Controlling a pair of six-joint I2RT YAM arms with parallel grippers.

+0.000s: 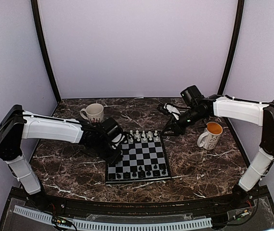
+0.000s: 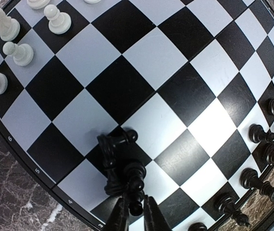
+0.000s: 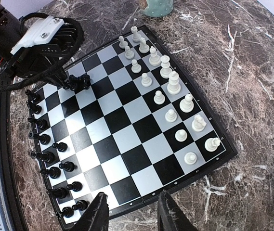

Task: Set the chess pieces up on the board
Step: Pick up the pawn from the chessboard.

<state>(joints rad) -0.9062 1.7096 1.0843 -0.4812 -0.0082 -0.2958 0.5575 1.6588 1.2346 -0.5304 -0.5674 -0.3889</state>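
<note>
Board (image 1: 137,156) sits mid-table, toward the near edge. White pieces (image 1: 142,135) stand in two rows along its far edge. Black pieces (image 1: 141,171) line its near edge, second row only part filled.

Left gripper (image 2: 136,214) is low over the board's left edge, about halfway along. Its fingers (image 2: 120,216) are narrow, pinched on a black piece (image 2: 135,179). A tipped black piece (image 2: 115,140) lies just beside it.

Right gripper (image 3: 133,195) hangs by the board's far-right corner, fingers wide, nothing between them.

Patterned mug (image 1: 93,113) is toward the table's far edge, left of the board. Orange-lined mug (image 1: 211,134) is toward the right edge.
</note>
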